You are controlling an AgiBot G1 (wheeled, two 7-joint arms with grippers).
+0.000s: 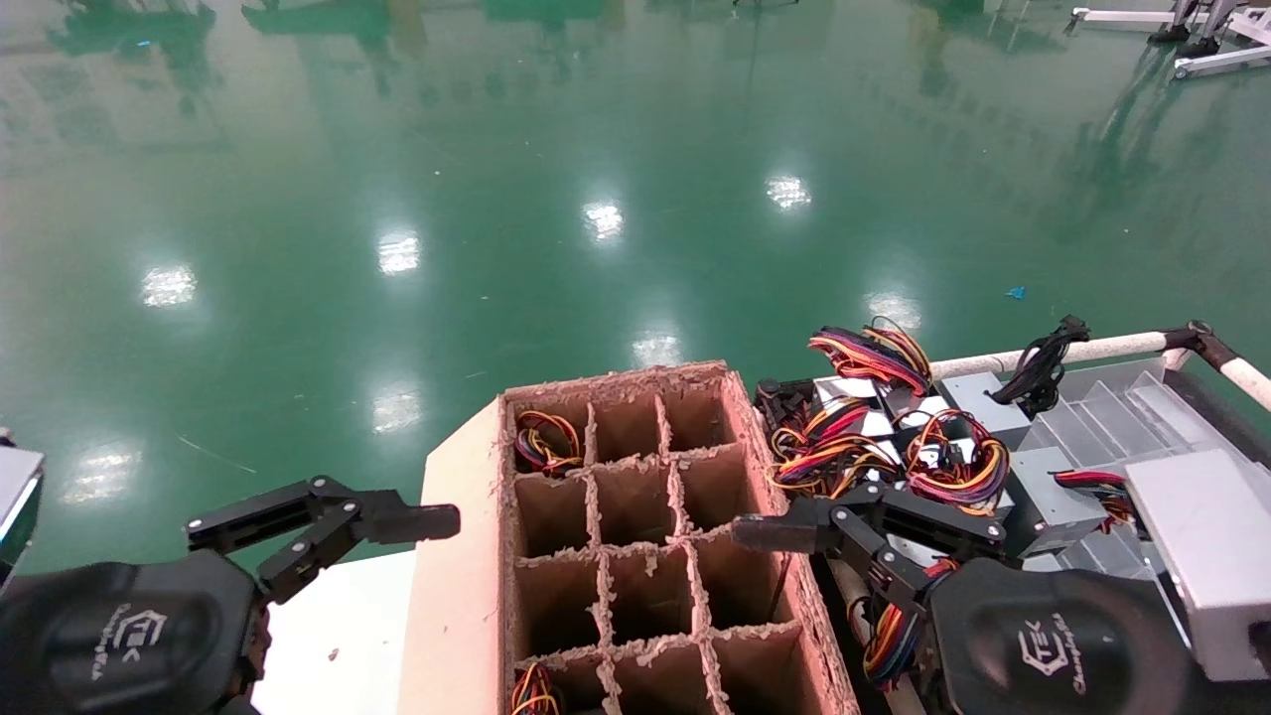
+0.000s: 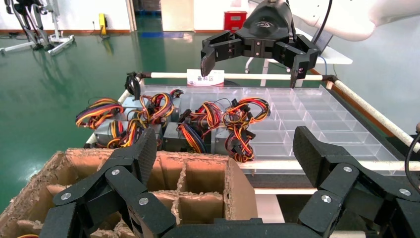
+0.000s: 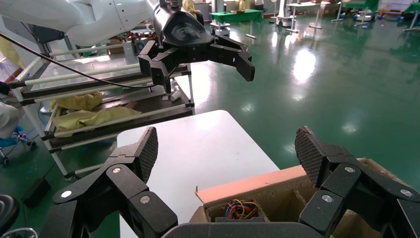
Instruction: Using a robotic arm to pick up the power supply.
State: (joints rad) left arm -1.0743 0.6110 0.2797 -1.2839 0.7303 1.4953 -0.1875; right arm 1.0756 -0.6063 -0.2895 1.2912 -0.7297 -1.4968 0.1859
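Observation:
Several grey power supplies (image 1: 1055, 494) with red, yellow and orange wire bundles (image 1: 874, 452) stand in a clear tray (image 1: 1112, 397) on the right; in the left wrist view they are power supplies (image 2: 172, 139) beyond the carton. My right gripper (image 1: 869, 526) hangs open above the tray's near side, touching nothing, and also shows as the right gripper (image 2: 252, 69) and right gripper (image 3: 229, 148). My left gripper (image 1: 318, 524) is open and empty left of the carton, over its edge as the left gripper (image 2: 228, 151).
A brown cardboard carton (image 1: 635, 556) with divider cells sits between the arms; wires (image 1: 546, 442) show in a far-left cell. A white table (image 3: 198, 144) lies left of it. A grey block (image 1: 1211, 536) rises at the right. A rack (image 3: 99, 114) holds yellow cloths.

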